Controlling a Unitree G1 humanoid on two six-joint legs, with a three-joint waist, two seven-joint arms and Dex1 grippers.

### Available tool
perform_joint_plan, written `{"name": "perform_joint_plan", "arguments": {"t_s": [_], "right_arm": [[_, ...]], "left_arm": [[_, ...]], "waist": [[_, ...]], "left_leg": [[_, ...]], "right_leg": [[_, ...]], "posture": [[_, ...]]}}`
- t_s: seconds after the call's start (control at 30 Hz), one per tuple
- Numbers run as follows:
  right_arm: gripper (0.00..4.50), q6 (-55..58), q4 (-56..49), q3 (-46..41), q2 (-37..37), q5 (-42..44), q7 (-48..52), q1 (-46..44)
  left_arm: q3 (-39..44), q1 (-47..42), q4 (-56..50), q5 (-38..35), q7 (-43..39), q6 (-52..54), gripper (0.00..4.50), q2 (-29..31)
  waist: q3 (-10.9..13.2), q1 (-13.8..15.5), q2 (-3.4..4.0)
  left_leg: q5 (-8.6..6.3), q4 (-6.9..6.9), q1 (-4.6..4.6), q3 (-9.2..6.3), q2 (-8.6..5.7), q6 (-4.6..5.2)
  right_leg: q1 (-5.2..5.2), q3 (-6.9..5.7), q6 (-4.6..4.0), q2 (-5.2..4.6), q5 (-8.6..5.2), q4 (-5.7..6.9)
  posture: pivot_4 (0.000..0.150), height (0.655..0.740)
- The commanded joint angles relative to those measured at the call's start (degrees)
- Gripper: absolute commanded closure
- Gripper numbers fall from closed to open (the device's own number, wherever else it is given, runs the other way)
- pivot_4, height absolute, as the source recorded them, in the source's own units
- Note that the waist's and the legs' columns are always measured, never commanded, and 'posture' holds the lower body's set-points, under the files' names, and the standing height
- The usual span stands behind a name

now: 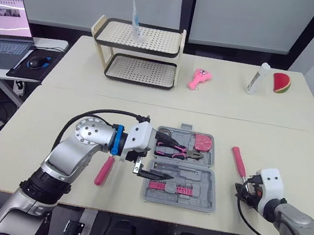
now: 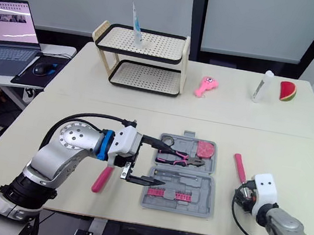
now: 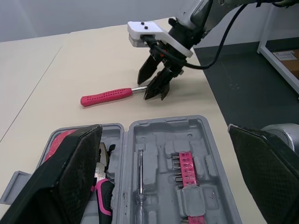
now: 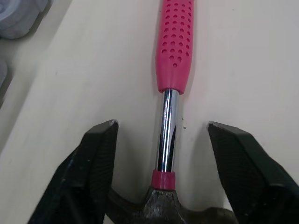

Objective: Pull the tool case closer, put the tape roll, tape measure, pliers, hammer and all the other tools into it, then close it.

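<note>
The tool case [image 1: 211, 190] lies open on the near part of the desk [image 1: 48, 131], in the middle between the two arms. In its far half the pliers [image 2: 179, 157] with pink handles are lying. At the far right corner of the same half there is a round pink thing [image 1: 203, 142], maybe the tape measure, but I cannot say this for sure. The near half holds a pink strip of bits [image 1: 179, 187] and a thin metal shaft [image 3: 140, 172].

The left gripper [image 1: 160, 156] hangs over the left part of the case. Its fingers [image 3: 70, 172] are spread very wide, one over the far half and one over the near half. They hold nothing and do not touch the tools under them.

The hammer [image 1: 237, 160] lies on the desk to the right of the case, apart from it, with the pink handle pointing far and the head near. The right gripper [image 4: 162, 128] is down at the head end. Its fingers [image 4: 98, 154] stand wide on both sides of the bright metal shaft, with a gap on each side, so they are not pressing it.

A second tool with a pink handle [image 1: 103, 170] lies on the desk just left of the case, partly under the left arm.
</note>
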Motion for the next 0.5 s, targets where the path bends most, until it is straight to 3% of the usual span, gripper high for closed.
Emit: {"name": "perform_joint_plan", "arguments": {"t_s": [0.03,0.5], "right_arm": [[2.29,-0.8,0.7,0.0,-0.6,-0.9,-0.3,0.1],[3.99,-1.4,0.5,-0.9,-0.7,-0.5,0.6,1.2]], "left_arm": [[0.6,0.0,-1.7,-0.1,0.1,-0.5,0.0,0.5],[1.0,-0.4,-0.6,-0.2,-0.2,-1.6,0.0,0.3]], "waist": [[0.0,0.0,0.0],[0.0,0.0,-0.01]], "left_leg": [[0.0,0.0,0.0,0.0,0.0,0.0],[0.0,0.0,0.01,-0.01,0.0,0.0]], "right_leg": [[0.0,0.0,0.0,0.0,0.0,-0.01],[0.02,0.0,0.0,0.0,0.0,0.0]], "posture": [[0.15,0.74],[0.15,0.74]]}}
